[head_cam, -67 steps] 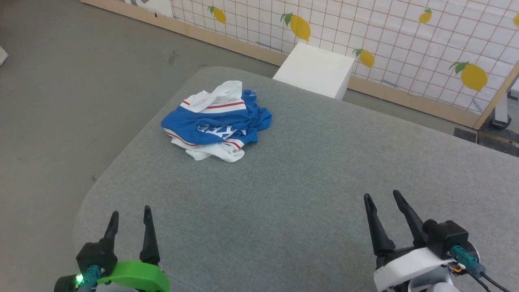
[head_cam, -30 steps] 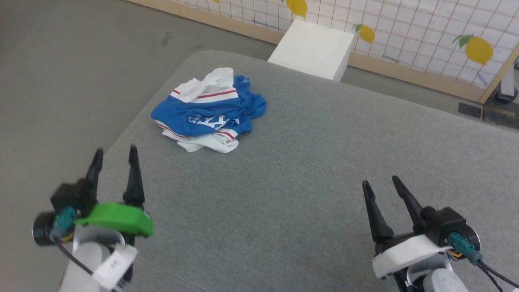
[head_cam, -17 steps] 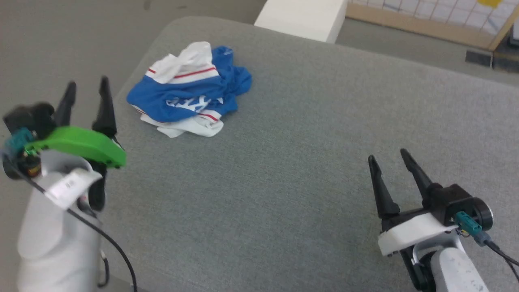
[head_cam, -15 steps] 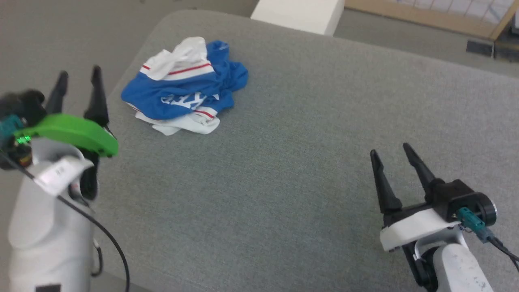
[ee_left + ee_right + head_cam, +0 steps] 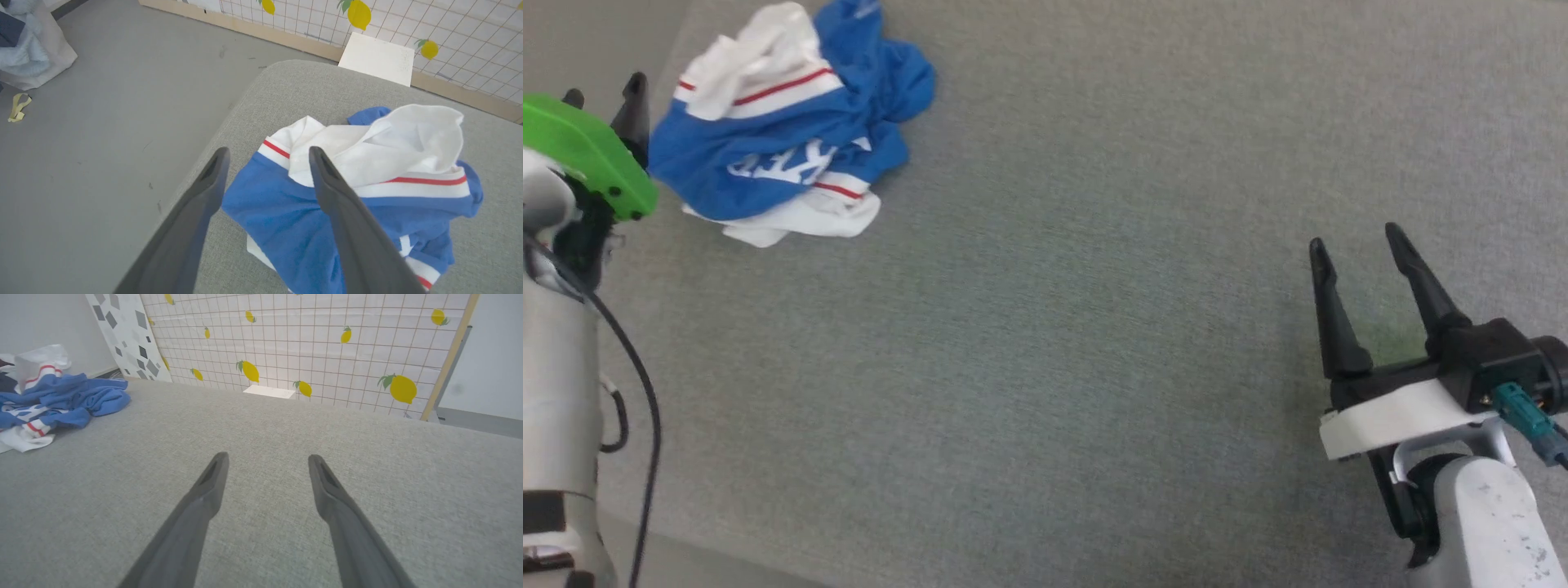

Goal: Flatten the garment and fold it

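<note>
Crumpled garment (image 5: 784, 139) lies at eleven o'clock on the grey bench (image 5: 1094, 343); left hand (image 5: 267, 154), released, hovers over its nine-o'clock edge; right hand (image 5: 1354, 238), released, at four o'clock.

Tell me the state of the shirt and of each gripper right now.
garment: crumpled in a heap on the grey padded surface, not flattened, not folded.
left gripper: fingers open, holding nothing, at the garment's edge.
right gripper: fingers open, holding nothing, over bare surface, well apart from the garment.
</note>
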Tool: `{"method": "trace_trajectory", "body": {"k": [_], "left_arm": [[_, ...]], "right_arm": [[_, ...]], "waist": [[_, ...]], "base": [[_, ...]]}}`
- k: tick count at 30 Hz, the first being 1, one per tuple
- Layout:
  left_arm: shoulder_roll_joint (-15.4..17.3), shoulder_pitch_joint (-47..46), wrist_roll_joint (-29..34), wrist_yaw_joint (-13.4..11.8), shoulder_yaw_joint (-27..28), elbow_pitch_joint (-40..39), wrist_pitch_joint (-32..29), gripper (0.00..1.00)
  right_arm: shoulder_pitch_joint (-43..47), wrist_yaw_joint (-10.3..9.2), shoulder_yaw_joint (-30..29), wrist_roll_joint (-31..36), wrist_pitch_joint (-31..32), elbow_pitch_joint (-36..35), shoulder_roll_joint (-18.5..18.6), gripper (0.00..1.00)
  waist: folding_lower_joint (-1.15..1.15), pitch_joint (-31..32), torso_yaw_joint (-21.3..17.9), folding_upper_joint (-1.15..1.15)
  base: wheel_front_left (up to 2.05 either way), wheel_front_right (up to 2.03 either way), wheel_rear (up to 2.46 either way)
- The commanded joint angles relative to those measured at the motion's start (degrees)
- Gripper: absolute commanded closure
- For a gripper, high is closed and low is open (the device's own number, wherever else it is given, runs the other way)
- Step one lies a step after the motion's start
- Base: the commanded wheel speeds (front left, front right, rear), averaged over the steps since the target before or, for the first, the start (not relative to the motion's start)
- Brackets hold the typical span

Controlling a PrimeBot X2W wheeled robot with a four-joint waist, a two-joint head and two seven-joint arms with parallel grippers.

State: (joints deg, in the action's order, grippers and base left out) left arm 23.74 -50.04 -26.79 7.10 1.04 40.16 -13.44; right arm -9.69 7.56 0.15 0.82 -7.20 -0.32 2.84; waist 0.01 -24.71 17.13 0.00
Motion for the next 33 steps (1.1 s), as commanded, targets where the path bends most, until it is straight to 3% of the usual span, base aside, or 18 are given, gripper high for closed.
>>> {"method": "trace_trajectory", "body": {"k": [1,14,23,24,25,33], "left_arm": [[0.76,-1.76,-0.33,0.32,-0.57,1.07,-2.76,0.00],[2.35,-7.85,-3.41,-3.13,-2.35,7.55,-29.30,0.00],[0.37,-5.91,-6.15,-4.53,-2.23,8.41,-36.49,0.03],[0.27,-5.75,-6.36,-4.52,-2.14,8.35,-36.41,0.67],[0.22,-5.64,-6.46,-4.53,-2.11,8.33,-36.27,1.00],[1.60,-5.25,-6.12,-3.31,-1.55,6.94,-28.73,1.00]], "right_arm": [[-0.83,-0.08,-0.26,0.80,0.30,-0.96,0.04,0.00],[-0.24,-0.08,-1.75,2.34,1.93,-5.83,0.04,0.00],[-0.57,-0.08,-2.07,2.51,2.15,-6.49,0.04,0.00],[-0.66,-0.08,-2.08,2.51,2.13,-6.46,0.04,0.00],[-0.75,-0.08,-2.08,2.51,2.10,-6.41,0.04,0.00],[-1.00,-0.08,-1.87,1.99,1.31,-4.94,0.04,0.00]], "waist": [[-0.01,-4.32,-3.36,0.00],[-0.01,-9.07,-4.68,0.00],[-0.01,-10.31,-4.74,0.00],[-0.01,-10.32,-4.75,0.00],[-0.01,-10.28,-4.75,0.00],[-0.01,-8.35,-4.52,0.00]], "base": [[0.00,0.00,0.00],[0.00,0.00,0.00],[0.00,0.00,0.00],[0.00,0.00,0.00],[0.00,0.00,0.00],[0.00,0.00,0.00]]}}
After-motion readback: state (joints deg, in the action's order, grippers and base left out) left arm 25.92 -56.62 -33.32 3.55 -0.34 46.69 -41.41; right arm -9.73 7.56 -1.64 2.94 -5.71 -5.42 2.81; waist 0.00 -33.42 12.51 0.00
